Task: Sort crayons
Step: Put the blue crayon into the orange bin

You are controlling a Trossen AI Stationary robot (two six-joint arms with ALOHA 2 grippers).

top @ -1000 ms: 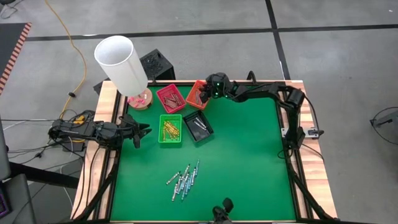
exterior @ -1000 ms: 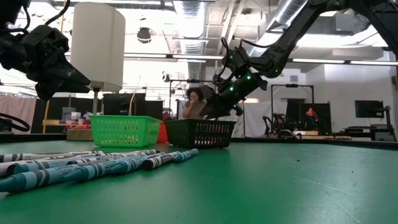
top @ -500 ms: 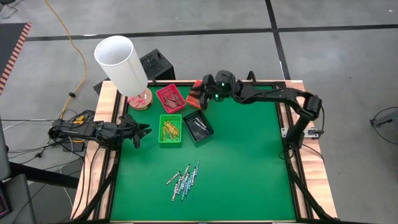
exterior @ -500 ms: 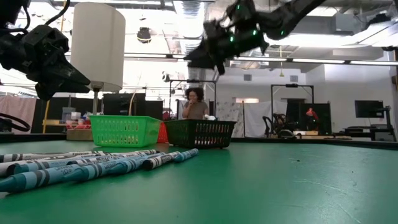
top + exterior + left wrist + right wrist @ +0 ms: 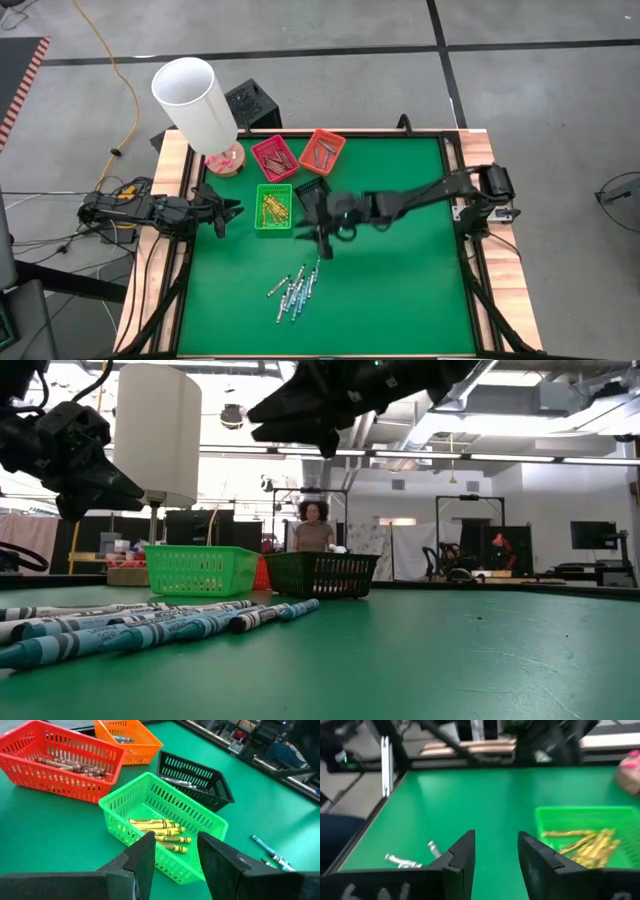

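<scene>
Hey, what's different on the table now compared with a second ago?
The right hand has swung from over the orange plastic tray at the far edge, across the black tray, toward the loose pile of blue and grey crayons, with its fingers open and nothing between them. The left hand stayed parked at the table's left edge. The trays, their crayons and the white lamp stayed put.

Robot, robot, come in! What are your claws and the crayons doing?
Right claw open, empty, still short of loose blue and grey crayons. Left claw open, waiting at left edge. Nothing blocking.
</scene>
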